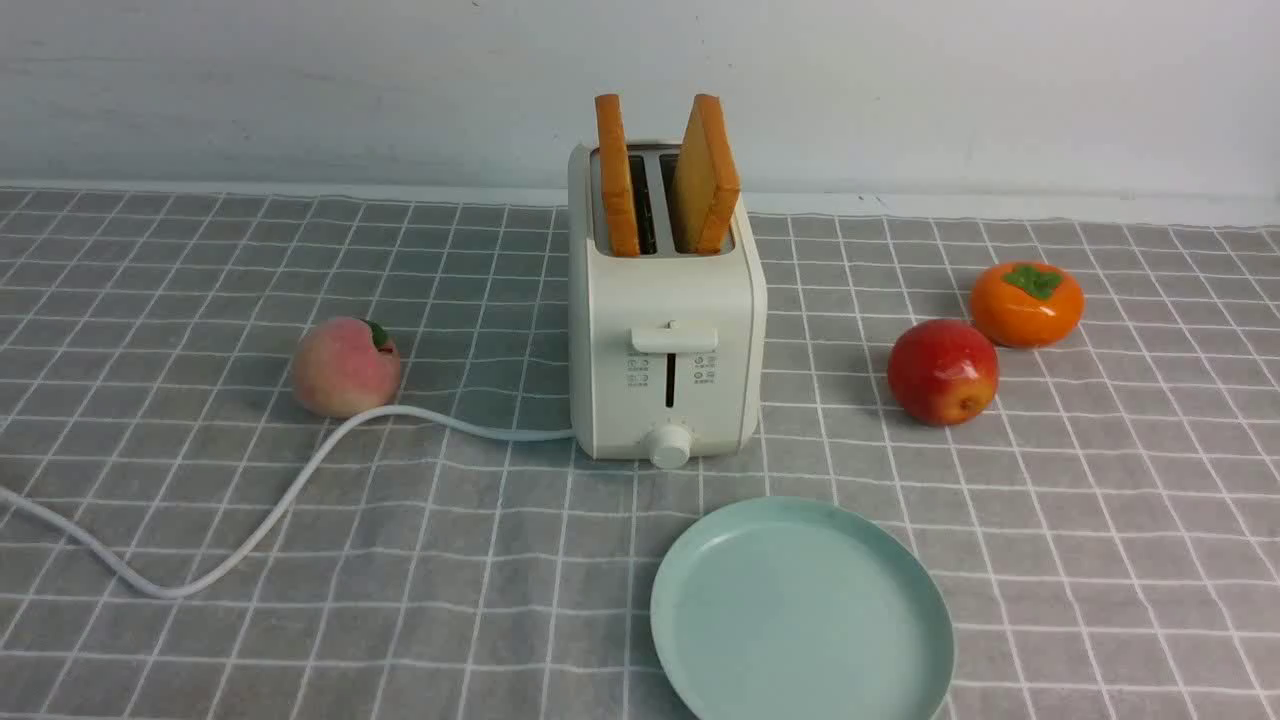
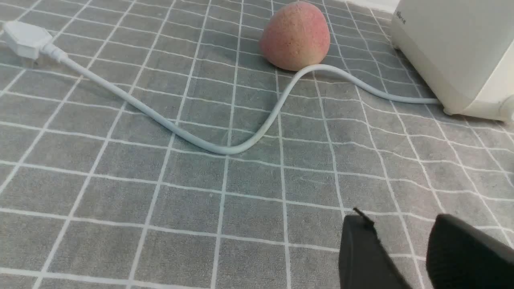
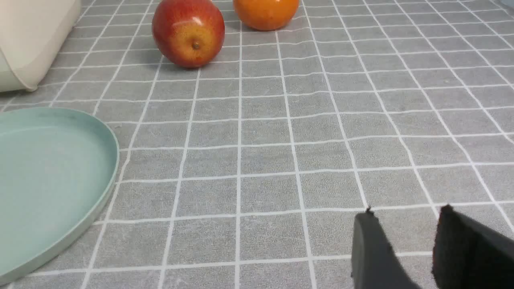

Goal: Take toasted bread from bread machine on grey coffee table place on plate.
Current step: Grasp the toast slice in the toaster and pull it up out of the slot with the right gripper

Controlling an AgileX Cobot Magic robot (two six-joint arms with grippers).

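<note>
The cream-white bread machine [image 1: 665, 330] stands mid-table on the grey coffee table [image 1: 1100, 560]. Two slices of toasted bread stick up from its slots: the left slice [image 1: 616, 175] upright, the right slice [image 1: 706, 175] leaning. The mint-green plate [image 1: 800, 615] lies in front of the toaster, slightly right. Neither arm shows in the front view. My left gripper [image 2: 401, 218] is open and empty, low over the cloth, with the toaster's side [image 2: 457, 48] ahead. My right gripper [image 3: 405, 212] is open and empty over the cloth, with the plate's rim [image 3: 110, 160] off to one side.
A peach [image 1: 345, 366] sits left of the toaster by the white cord [image 1: 260, 520]; the cord's plug [image 2: 24, 38] lies on the cloth. A red apple [image 1: 942, 372] and an orange persimmon [image 1: 1026, 303] sit right of the toaster. A white wall is behind.
</note>
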